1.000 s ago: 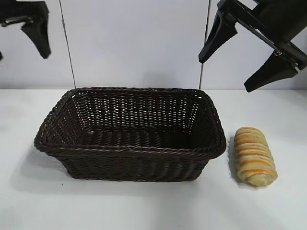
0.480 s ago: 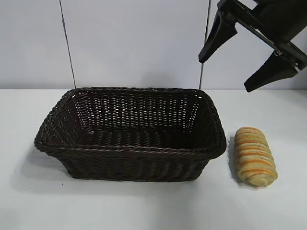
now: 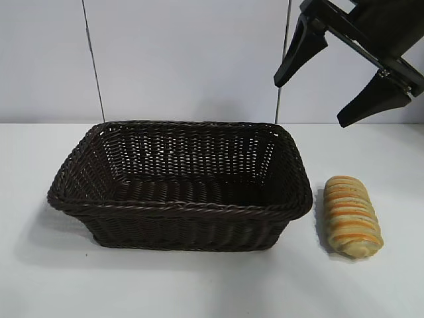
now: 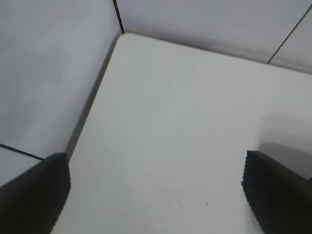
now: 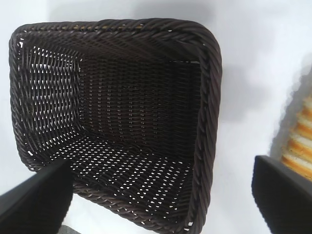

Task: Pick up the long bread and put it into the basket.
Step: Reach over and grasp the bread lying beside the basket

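The long bread, golden-tan with orange and cream stripes, lies on the white table to the right of the basket. The dark brown wicker basket is empty and stands mid-table. My right gripper hangs open and empty high above the basket's right end and the bread. In the right wrist view the basket takes up the left and middle of the frame and a sliver of the bread shows at the edge. My left gripper is open and empty over bare table; it is out of the exterior view.
The white table runs to a pale wall behind. In the left wrist view the table's corner meets the wall.
The left gripper, seen at the top left a second ago, has left the exterior view. The right gripper, basket and bread have not moved.
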Motion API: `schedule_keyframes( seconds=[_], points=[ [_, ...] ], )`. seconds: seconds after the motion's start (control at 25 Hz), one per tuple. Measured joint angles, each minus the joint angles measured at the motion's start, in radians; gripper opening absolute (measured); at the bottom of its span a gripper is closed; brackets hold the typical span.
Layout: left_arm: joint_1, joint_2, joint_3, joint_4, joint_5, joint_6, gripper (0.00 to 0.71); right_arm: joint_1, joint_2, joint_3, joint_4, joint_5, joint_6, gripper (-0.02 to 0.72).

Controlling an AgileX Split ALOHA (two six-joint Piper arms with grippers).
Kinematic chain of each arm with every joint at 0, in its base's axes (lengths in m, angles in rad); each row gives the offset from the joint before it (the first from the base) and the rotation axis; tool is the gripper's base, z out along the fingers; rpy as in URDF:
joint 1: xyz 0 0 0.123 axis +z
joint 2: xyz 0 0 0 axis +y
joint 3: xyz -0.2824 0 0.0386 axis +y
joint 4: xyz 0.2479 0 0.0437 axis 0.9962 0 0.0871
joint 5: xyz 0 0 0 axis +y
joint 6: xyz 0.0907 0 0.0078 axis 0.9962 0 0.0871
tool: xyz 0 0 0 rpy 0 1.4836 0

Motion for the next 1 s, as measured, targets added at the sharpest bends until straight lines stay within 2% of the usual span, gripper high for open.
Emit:
schedule_keyframes(
  seconds=[0.16,0.36,0.56,0.8,1.0],
  points=[
    [-0.029,-0.191,0.122,0.034,-0.002,0.003,0.694,0.0,0.0,0.0,-0.001,0.004,-0.003,0.694],
    [-0.031,-0.436,0.495,0.024,-0.083,0.003,0.694,0.0,0.0,0.0,-0.001,0.013,-0.017,0.694],
    [-0.041,-0.636,0.818,0.002,-0.095,-0.024,0.694,0.0,0.0,0.0,-0.002,0.017,-0.017,0.694],
    [-0.041,-0.807,1.038,-0.03,-0.082,-0.044,0.694,0.0,0.0,0.0,-0.002,0.018,-0.018,0.694],
    [-0.045,-0.867,1.139,-0.039,-0.095,-0.044,0.694,0.0,0.0,0.0,-0.002,0.018,-0.02,0.694]
  ],
)
